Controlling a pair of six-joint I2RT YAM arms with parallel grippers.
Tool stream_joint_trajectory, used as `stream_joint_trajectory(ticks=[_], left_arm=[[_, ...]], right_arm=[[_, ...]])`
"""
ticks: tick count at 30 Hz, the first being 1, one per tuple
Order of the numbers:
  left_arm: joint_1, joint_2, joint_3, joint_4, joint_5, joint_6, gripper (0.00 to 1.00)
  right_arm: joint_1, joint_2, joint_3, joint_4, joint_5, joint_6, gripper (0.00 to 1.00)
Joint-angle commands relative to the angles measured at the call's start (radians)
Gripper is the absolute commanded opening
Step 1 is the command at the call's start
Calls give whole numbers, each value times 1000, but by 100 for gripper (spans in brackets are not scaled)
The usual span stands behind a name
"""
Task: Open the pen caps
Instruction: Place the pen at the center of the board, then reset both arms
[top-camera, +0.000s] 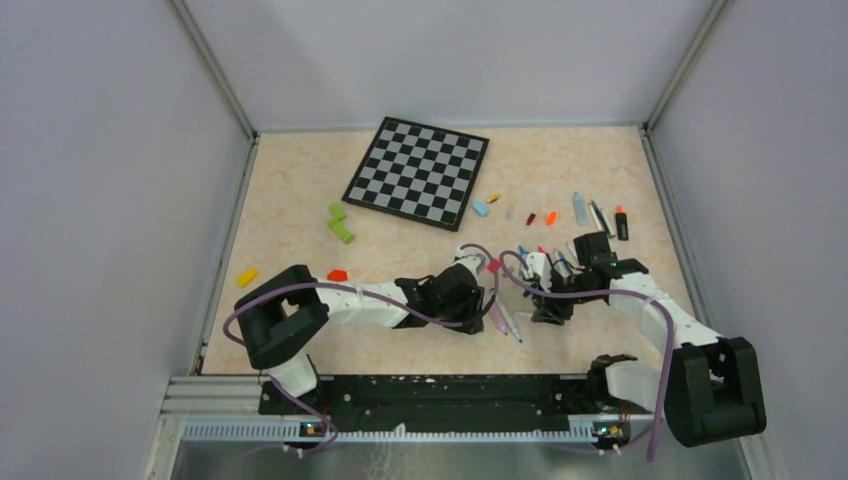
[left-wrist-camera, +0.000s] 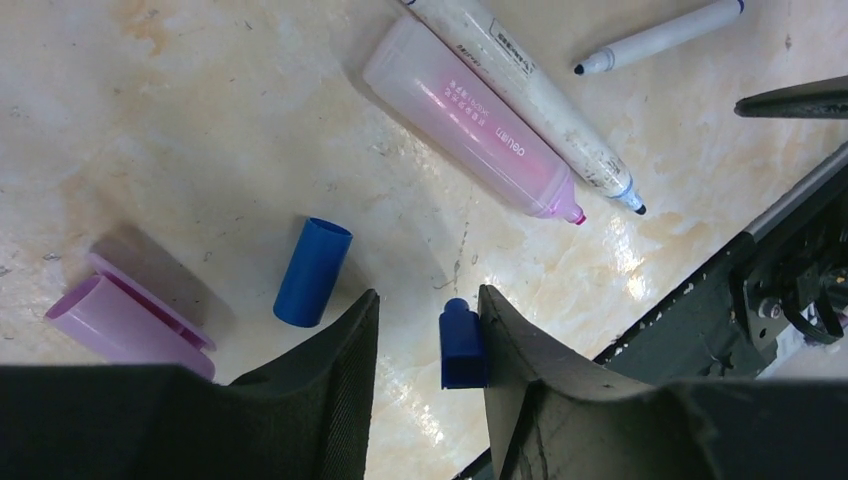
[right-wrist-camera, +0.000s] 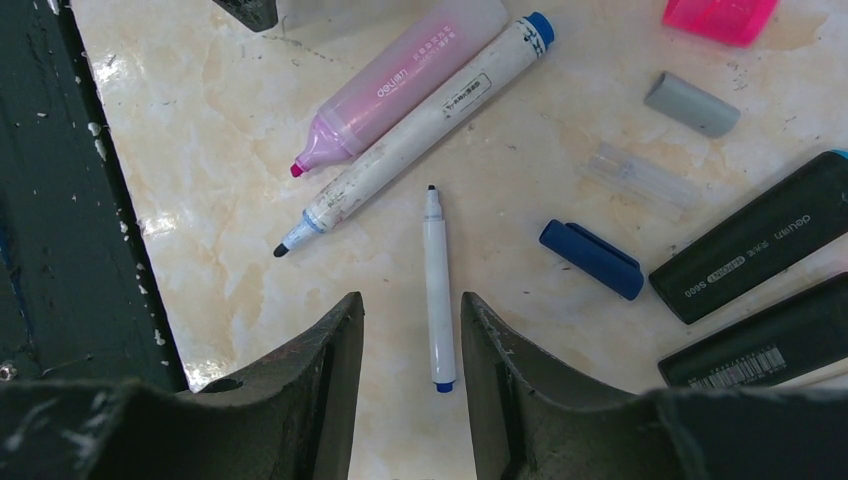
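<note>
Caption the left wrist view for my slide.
Open left pincer straddling a dark blue cap, uncapped pink highlighter beyond.

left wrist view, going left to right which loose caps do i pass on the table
lilac cap → blue cylindrical cap → small dark blue cap

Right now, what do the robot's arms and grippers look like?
The left arm and right arm have white shells, black joints and looping purple cables. The left gripper and right gripper have black, curved, finely textured fingers.
</note>
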Motion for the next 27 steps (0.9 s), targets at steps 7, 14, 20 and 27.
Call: stream_joint_trajectory(ticks=[7, 14, 20, 27], left_arm=[[-23, -4, 52, -84, -75, -34, 33], [-24, -45, 54, -67, -66, -23, 42], [-25, -147, 35, -25, -69, 23, 50], [-20, -349, 6, -29, -237, 196, 74]], right_arm=[[-16, -19, 27, 2, -42, 7, 40], [-23, -27, 26, -2, -49, 7, 40], [-37, -36, 41, -19, -72, 10, 40], [-115, -60, 117, -69, -101, 69, 44]])
